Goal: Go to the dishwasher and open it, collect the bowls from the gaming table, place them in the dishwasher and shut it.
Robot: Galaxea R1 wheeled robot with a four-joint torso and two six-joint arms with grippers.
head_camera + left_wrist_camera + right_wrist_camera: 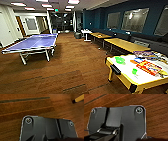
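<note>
Big rec room, brown wood-plank floor (75,65) all over, with a darker strip pattern in the near floor. Ceiling light panels (46,5) glowing overhead, dark teal wall (100,17) along the right side with framed windows (135,18) set into it.

Near right: the gaming table (125,82), white top, yellow edge with black corners, standing on yellow legs. On its white top, a wide bright green bowl (120,60) toward the far-left end and a small green bowl (134,71) nearer the front edge, well apart from each other. Colourful flat board-game boxes (148,66) just beside them on the right, spread over the rest of the top.

Left of the middle: a blue ping-pong table (32,43) on white legs. Further back on the right, plain yellow-wood tables (126,44) lined up along the teal wall, a small white table (86,32) beyond them. Dim hallway (60,22) at the far end, white walls and a brown door (20,25) on the far left.

Wrist views: dark robot plate over wood floor in both. From the left wrist, step-like ridges of brown flooring and one yellow, black-tipped bit of the gaming table at the edge. Fingers of both grippers: can't tell how open, or whether anything is held.
</note>
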